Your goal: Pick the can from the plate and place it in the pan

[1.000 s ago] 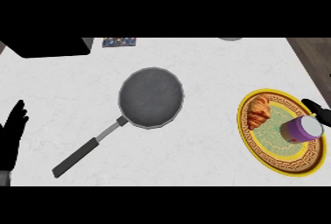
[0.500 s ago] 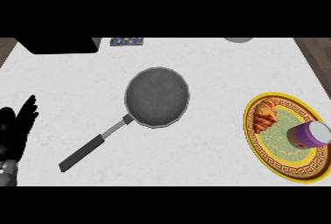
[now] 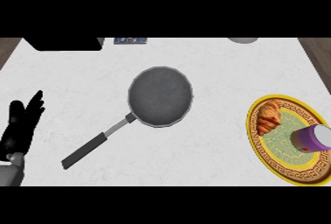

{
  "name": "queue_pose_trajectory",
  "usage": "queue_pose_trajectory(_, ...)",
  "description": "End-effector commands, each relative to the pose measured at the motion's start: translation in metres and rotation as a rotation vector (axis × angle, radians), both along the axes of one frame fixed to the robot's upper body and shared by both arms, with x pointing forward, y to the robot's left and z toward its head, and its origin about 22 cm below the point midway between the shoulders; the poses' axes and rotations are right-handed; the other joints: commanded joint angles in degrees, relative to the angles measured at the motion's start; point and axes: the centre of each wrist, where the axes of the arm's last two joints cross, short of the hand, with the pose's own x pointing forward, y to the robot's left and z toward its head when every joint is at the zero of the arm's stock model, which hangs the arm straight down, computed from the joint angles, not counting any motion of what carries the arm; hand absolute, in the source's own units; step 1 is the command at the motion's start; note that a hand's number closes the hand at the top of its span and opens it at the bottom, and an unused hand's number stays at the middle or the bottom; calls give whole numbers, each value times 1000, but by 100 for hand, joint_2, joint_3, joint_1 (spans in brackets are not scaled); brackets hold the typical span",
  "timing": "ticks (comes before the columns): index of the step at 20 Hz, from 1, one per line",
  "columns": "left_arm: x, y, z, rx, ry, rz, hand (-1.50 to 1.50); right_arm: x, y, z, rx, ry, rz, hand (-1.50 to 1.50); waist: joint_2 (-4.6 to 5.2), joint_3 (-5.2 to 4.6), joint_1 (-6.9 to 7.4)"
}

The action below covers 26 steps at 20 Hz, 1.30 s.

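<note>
Left hand (image 3: 22,127): resting at the view's left edge, fingers straight and upright, holding nothing.
Pan (image 3: 160,96): lying mid-counter, handle pointing lower left, carrying nothing; well apart from the plate.
Plate (image 3: 249,129): carrying a croissant (image 3: 268,117) and the can.
Can (image 3: 312,138): still standing on the plate's right part, no hand touching it.
Right hand: no longer showing. A second ago it was hovering just beside the can, so the pick is looking not yet made.
Writing: nothing reading clearly — the can's purple wrap is showing only a small red mark.
</note>
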Motion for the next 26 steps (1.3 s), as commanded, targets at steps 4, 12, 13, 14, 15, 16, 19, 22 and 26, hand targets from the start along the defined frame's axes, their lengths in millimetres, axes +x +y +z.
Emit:
queue_pose_trajectory(4, 15, -14, 2, -14, -1, -28, 0, 28, 13, 65, -203, 405, -39, -150, 42, 2, 168)
queue_pose_trajectory(12, 15, -7, -2, 15, -9, -47, 0, 54, 52, 50, -295, 705, -7, -150, 26, 21, 233)
queue_pose_trajectory(13, 3, -14, -8, -18, -8, -37, 0, 53, 54, 59, -306, 745, -8, -150, 0, 22, 201)
queue_pose_trajectory(14, 15, -9, 0, -6, -3, -38, 0, 54, 69, 38, -298, 766, 14, -150, 17, 22, 212)
queue_pose_trajectory(15, 15, -5, -2, -3, 2, -36, 0, 56, 75, 31, -278, 780, 28, -150, 9, 23, 179)
queue_pose_trajectory(16, 8, -6, -11, -4, 5, -24, 0, 62, 81, 51, -278, 784, 17, -150, -1, 21, 159)
queue_pose_trajectory(19, 4, 3, -4, -17, 7, -18, 0, 79, 68, 27, -295, 812, 19, -150, -9, 26, 128)
queue_pose_trajectory(22, 6, -6, -2, -17, 14, -35, 0, 83, 89, 13, -302, 835, 9, -150, -14, 26, 104)
queue_pose_trajectory(26, -2, -5, 9, -2, 14, -17, 0, 78, 72, -11, -342, 858, -27, -150, -26, 30, 91)
